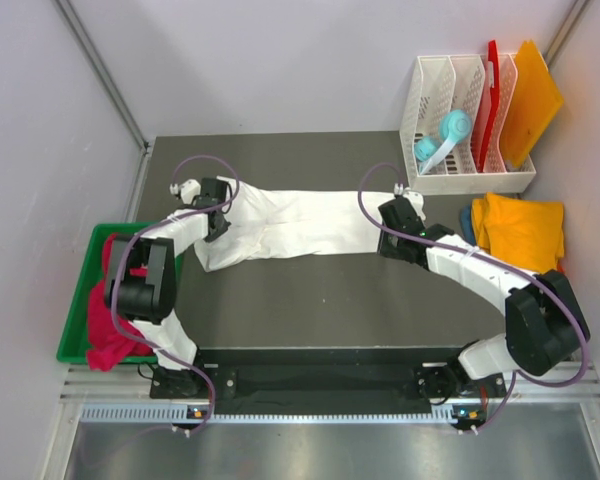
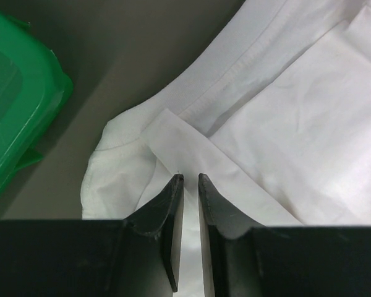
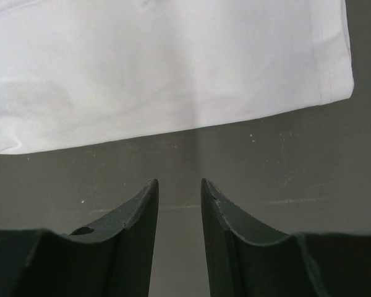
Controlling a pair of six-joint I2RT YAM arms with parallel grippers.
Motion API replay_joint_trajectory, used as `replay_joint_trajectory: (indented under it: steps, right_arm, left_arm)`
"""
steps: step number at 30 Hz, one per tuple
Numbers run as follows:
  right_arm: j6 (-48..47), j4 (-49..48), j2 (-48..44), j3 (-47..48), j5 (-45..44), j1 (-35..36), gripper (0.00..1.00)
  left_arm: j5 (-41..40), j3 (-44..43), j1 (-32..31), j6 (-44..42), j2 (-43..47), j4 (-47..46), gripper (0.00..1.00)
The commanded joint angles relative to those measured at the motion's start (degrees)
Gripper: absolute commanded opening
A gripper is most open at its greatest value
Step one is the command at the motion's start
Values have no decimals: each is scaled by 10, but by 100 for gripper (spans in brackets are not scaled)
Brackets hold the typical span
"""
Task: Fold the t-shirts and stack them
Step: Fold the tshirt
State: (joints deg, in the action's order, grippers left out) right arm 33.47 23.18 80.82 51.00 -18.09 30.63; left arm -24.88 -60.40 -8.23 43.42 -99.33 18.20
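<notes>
A large white t-shirt [image 1: 300, 222] lies folded into a long strip across the middle of the dark table. My left gripper [image 1: 217, 222] is over its left end. In the left wrist view its jaws [image 2: 190, 178] stand a narrow gap apart at a folded flap of the white t-shirt [image 2: 284, 111]. White cloth shows in the gap, and I cannot tell if it is pinched. My right gripper [image 1: 385, 245] hovers open and empty [image 3: 179, 182] over bare table just off the hem of the white t-shirt [image 3: 173, 68]. A crimson-pink t-shirt [image 1: 105, 335] hangs out of the green bin [image 1: 72, 330]. Yellow-orange t-shirts [image 1: 525, 230] lie folded at the right, with a blue one [image 1: 466, 220] beside them.
The green bin [image 2: 25, 105] sits close to the left of my left gripper. A white rack [image 1: 450, 175] at the back right holds a stiff orange board [image 1: 532, 100], a red board [image 1: 491, 85] and a teal object [image 1: 445, 135]. Walls close in both sides.
</notes>
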Motion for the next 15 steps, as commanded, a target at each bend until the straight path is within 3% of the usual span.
replay_joint_trajectory:
  steps: [1,9,13,15]
  right_arm:
    - [-1,-19,6,1,-1,2,34]
    - [-2,-21,6,1,-1,2,34]
    - [-3,-22,6,-1,-1,2,34]
    - [-2,-22,7,-1,1,2,34]
  left_arm:
    - [-1,5,4,2,-12,-3,21]
    - [-3,7,5,5,-13,-3,18]
    - [-10,5,4,5,-3,3,0]
    - [-14,4,4,4,8,3,0]
